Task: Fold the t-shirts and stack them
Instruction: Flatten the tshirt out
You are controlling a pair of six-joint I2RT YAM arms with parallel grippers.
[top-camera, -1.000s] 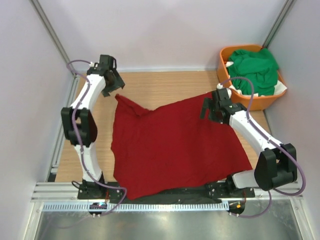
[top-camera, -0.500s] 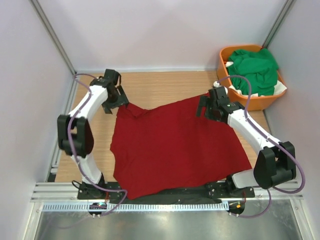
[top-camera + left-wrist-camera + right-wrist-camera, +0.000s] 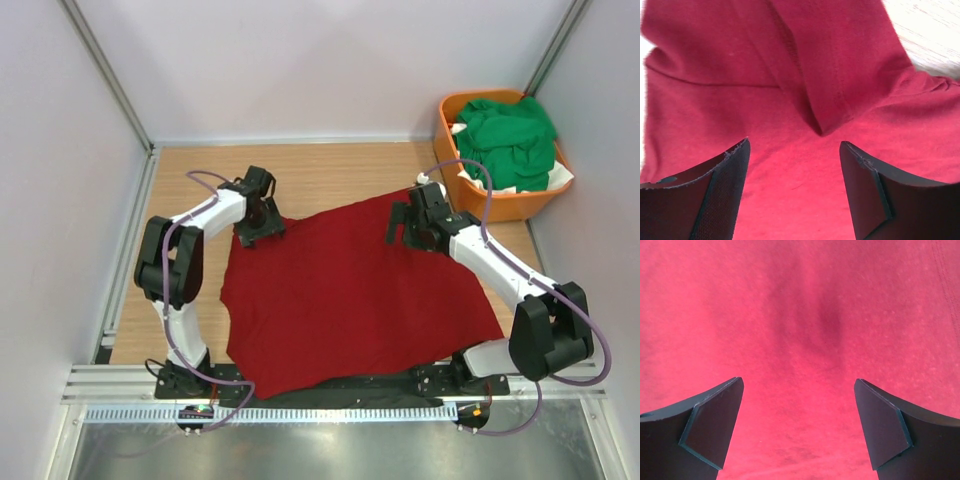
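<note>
Left gripper (image 3: 258,216): fingers spread, nothing between them, over the far left corner of the dark red t-shirt (image 3: 350,290), by a folded-over flap (image 3: 840,75).
Right gripper (image 3: 414,222): fingers spread, empty, over the shirt's far right edge.
Shirt: spread on the wooden table (image 3: 330,170).
Green t-shirts (image 3: 512,135): heaped in the orange basket (image 3: 443,130), far right corner.

open tabletop (image 3: 330,168) lies behind the dark red t-shirt (image 3: 350,290); the orange basket (image 3: 515,207) blocks the far right corner.
</note>
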